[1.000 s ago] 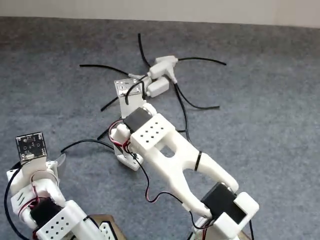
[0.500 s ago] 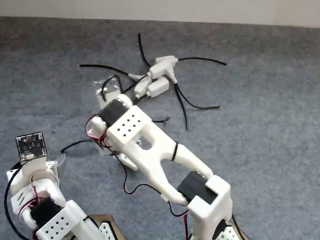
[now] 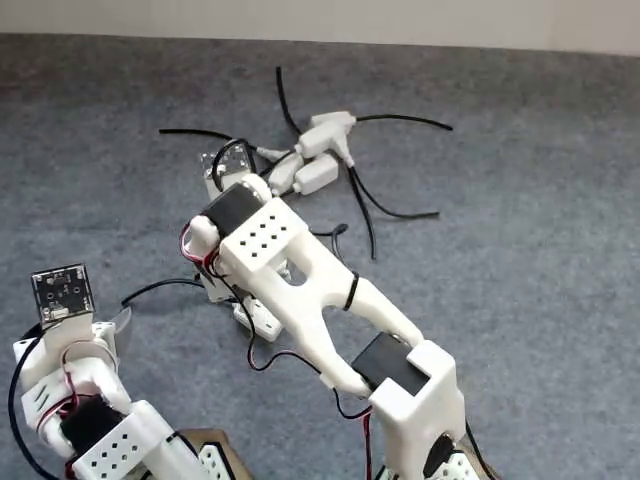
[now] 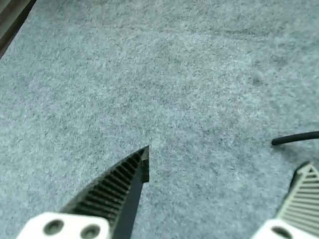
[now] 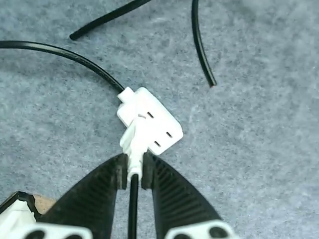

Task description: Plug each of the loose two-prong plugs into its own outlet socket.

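Plug (image 5: 135, 142), a white one, sits pinched at its rear between the ribbed black fingers (image 5: 107, 181) of the right gripper (image 5: 133, 162), which is closed down to the width of the plug's neck. Its black cord (image 5: 132, 199) runs back between them. The plug's nose lies against the face of a white socket (image 5: 152, 119) that shows three slots, and I cannot tell whether the prongs are in. The socket lies flat on the grey felt (image 5: 259, 149). Its own black lead (image 5: 65, 52) trails away from it, and two loose cable ends (image 5: 203, 50) lie just beyond it without touching it. From above, the right arm (image 3: 300, 270) comes up from 5 o'clock and stretches toward 11 o'clock, and its white body covers that grip. Past its far end, at 12 o'clock on the table, lies a cluster of white plug and socket bodies (image 3: 325, 132) with black cables (image 3: 400, 117) fanning out around them. The left arm (image 3: 90, 400) is folded at 7 o'clock, well apart from the cluster. Its wrist view gives the left gripper (image 4: 227, 159) spread wide with nothing between its fingers, above plain felt, with one black cable end (image 4: 294, 138) near one fingertip.
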`<action>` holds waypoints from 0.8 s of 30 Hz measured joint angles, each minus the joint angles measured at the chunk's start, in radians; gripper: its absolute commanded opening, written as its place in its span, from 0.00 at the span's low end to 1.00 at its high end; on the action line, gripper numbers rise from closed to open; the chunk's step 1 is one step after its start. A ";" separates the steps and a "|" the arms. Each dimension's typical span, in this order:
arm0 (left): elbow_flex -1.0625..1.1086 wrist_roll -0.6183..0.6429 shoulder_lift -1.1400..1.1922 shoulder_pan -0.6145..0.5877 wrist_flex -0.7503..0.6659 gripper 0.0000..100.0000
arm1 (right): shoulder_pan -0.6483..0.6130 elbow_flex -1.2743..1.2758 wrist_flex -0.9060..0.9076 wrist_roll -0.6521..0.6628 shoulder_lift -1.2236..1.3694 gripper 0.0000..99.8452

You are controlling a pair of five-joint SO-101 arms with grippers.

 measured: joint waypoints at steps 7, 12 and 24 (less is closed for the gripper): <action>0.000 0.000 0.000 0.000 0.000 0.42 | 0.000 0.000 0.002 -0.018 0.000 0.01; 0.000 0.000 0.000 0.000 0.000 0.42 | 0.000 0.000 0.003 -0.123 0.000 0.02; 0.000 -0.002 0.000 0.000 0.000 0.42 | -0.002 0.000 0.015 -0.270 0.000 0.04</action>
